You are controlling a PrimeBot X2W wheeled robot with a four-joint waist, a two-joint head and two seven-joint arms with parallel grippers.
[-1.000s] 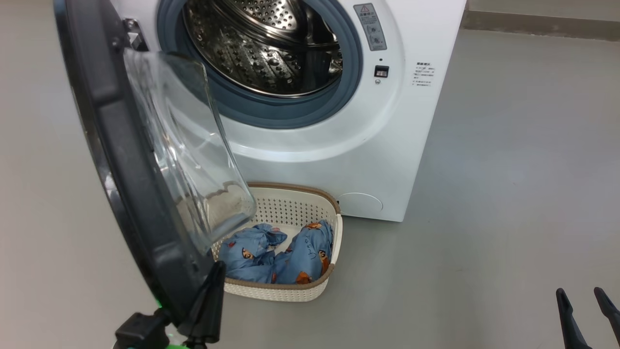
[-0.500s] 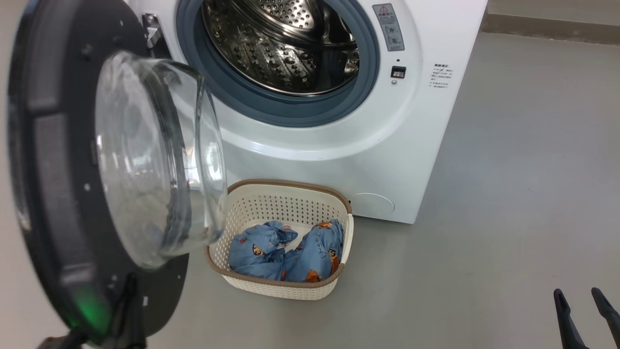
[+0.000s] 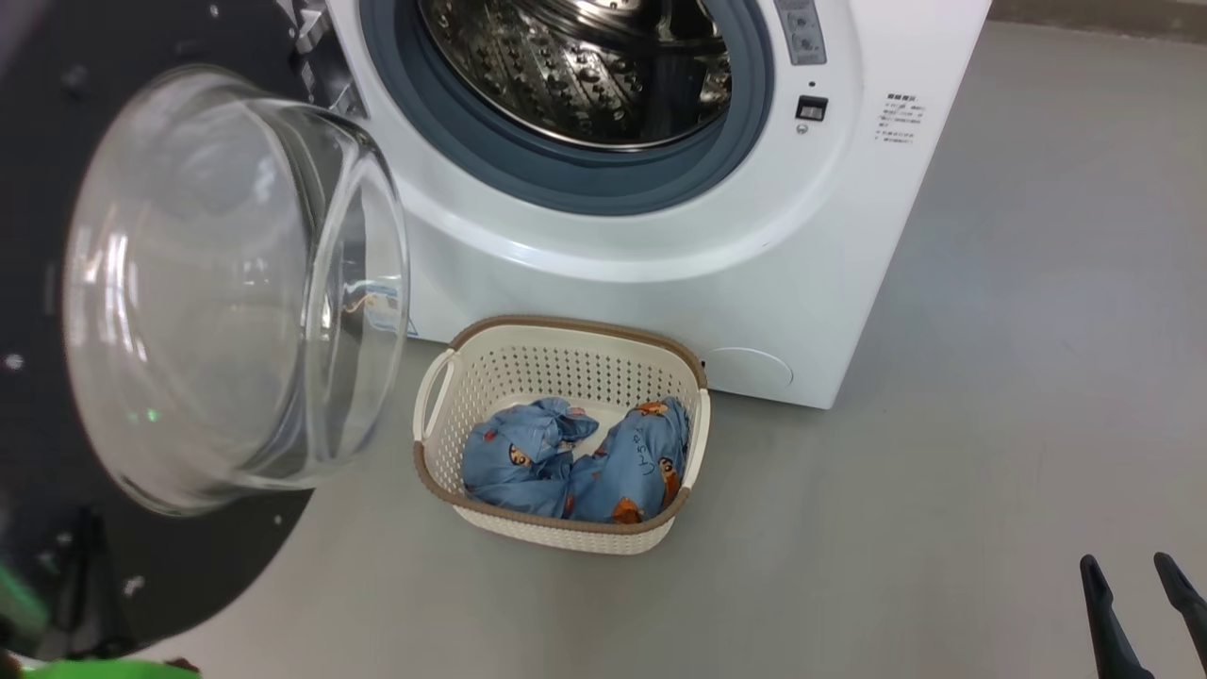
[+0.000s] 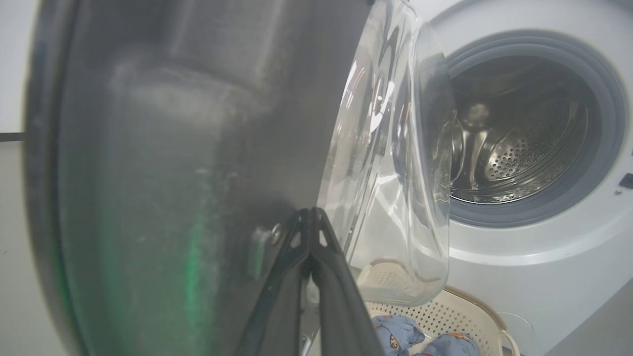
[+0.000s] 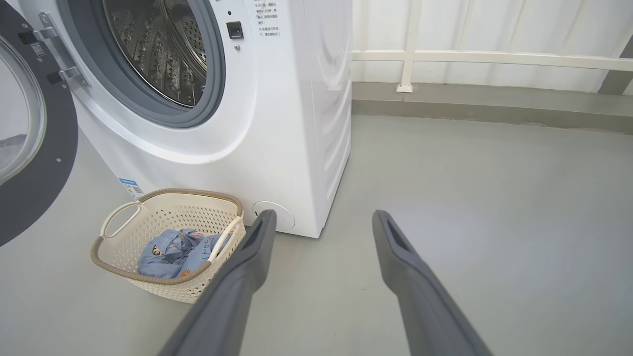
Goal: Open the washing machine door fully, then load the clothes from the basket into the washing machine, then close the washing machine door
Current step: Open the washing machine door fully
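Far centre: white boxy front-loading washing machine (image 3: 660,273), standing on smooth grey floor (image 3: 943,396). Mouth uncovered. Shiny steel perforated drum (image 3: 585,66) ringed by grey-blue rubber gasket (image 3: 603,184). Small blue label sticker (image 5: 129,185) low on the front panel, just behind the basket's left handle.

Left of the mouth: large round black-rimmed washing machine door (image 3: 189,302) with bulging clear glass bowl at centre. Hangs swung out wide on metal hinges (image 5: 54,54) at the machine's left edge, inner face and bowl turned out toward the near side. Faint green glow on the lower black rim.

Near the machine's foot, just in front of it: small cream-white perforated plastic basket (image 3: 566,372), rounded-rectangular, brown woven-look rim, two side handles. Stands upright on the floor, right of the door's lower edge.

Inside it: soft light-blue clothes (image 3: 566,462) printed with small orange-brown cartoon figures. Bunched in two lumps side by side, touching, below the rim.

Left gripper (image 4: 310,217): long dark fingers pressed together, nothing between them. Tips up at the door's dark inner face, just beside the base of the glass bowl. Cannot tell whether touching.

Right gripper (image 5: 324,217): spread wide, empty. Hangs at near right over bare floor, well to the right of the basket.
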